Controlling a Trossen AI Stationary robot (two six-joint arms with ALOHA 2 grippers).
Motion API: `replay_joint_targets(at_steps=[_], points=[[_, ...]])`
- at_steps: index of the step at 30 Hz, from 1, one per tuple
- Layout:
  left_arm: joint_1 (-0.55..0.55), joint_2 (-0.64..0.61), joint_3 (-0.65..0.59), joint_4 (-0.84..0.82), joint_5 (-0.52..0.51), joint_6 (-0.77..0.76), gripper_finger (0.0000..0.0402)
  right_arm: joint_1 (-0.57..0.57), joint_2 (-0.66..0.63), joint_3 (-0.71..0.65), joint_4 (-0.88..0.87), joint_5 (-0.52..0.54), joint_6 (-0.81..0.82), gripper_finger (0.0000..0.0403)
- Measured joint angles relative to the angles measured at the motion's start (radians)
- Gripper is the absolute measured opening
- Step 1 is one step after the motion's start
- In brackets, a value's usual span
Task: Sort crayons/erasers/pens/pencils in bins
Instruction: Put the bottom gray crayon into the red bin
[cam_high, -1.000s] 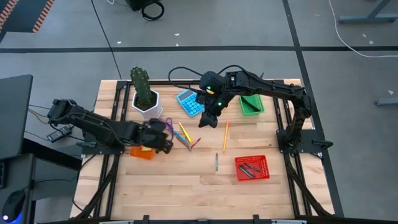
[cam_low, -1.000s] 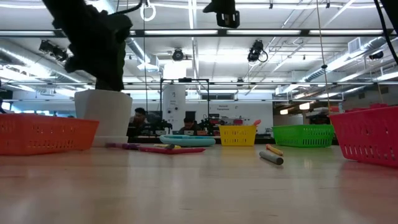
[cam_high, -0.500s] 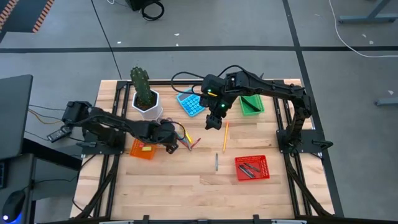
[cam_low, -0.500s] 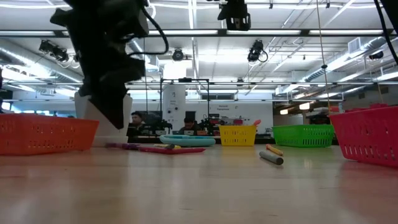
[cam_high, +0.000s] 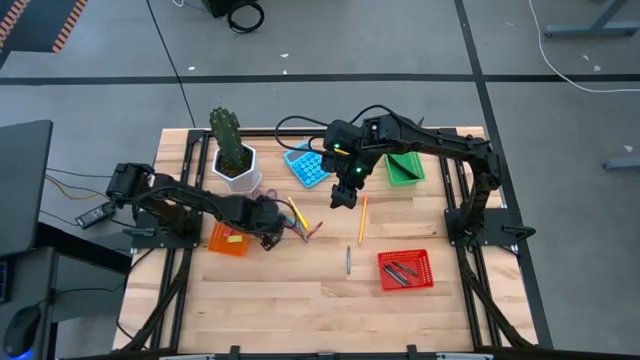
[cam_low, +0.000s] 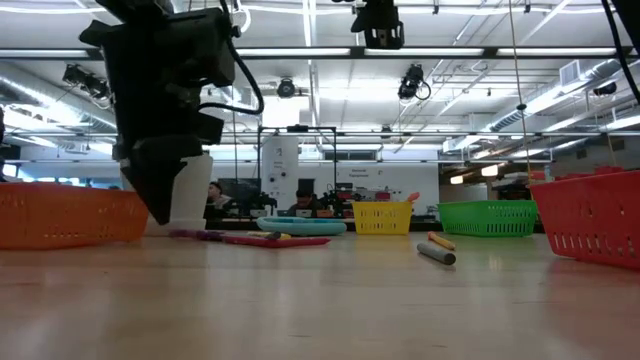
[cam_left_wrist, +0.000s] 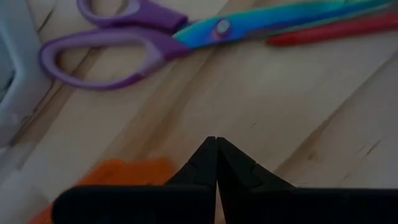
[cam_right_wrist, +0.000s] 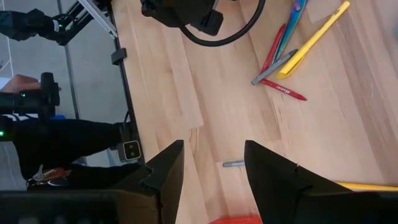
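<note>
Nearest the front edge lie a grey pen (cam_high: 348, 260) on open board and the red bin (cam_high: 405, 253), which already holds dark pens. Behind them the left gripper (cam_high: 268, 234) has come off the orange bin (cam_high: 220, 246) and now sits low over the table (cam_high: 290, 300) just beside it. Its fingers have closed tip to tip, with nothing between them. That suggests a drop finished and no new pick begun. The scissors (cam_left_wrist: 143, 37) and a red crayon (cam_left_wrist: 336, 30) lie just ahead of it, in the loose pile with a yellow pencil (cam_high: 296, 212). The pile is crowded, so singling out one stick will need care. Further in, the right gripper (cam_high: 345, 196) has shifted slightly and then stopped high up, left of the top end of an orange pencil (cam_high: 362, 218). Its fingers are part open and it holds nothing, so that pencil is likely its next pick. At the back stand the pot (cam_high: 236, 170), the calculator (cam_high: 305, 165) and the green bin (cam_high: 404, 181), which narrow the room there. The front half of the table is mostly bare and gives both arms free travel. The orange bin sits close to the left edge.
</note>
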Motion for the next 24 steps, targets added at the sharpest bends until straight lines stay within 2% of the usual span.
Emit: replay_joint_targets(at_steps=[6,12,16,20,24], points=[[0.000,0.000,0.000,-0.069,-0.001,0.003,0.0017,-0.005,0.000,0.000,0.007,0.000,-0.007,0.0174],[0.000,0.000,0.000,-0.068,-0.001,0.036,0.0006,-0.004,0.000,0.000,0.014,0.000,-0.008,0.0174],[0.000,0.000,0.000,-0.079,0.000,0.033,0.0014,-0.004,0.000,0.000,0.014,0.001,-0.008,0.0174],[0.002,0.000,0.000,-0.093,-0.001,0.070,0.0023,-0.004,0.000,0.000,0.014,0.024,-0.009,0.0174],[0.002,-0.008,0.000,-0.068,0.009,0.036,0.0017,-0.004,0.000,0.000,0.014,0.059,-0.009,0.0174]])
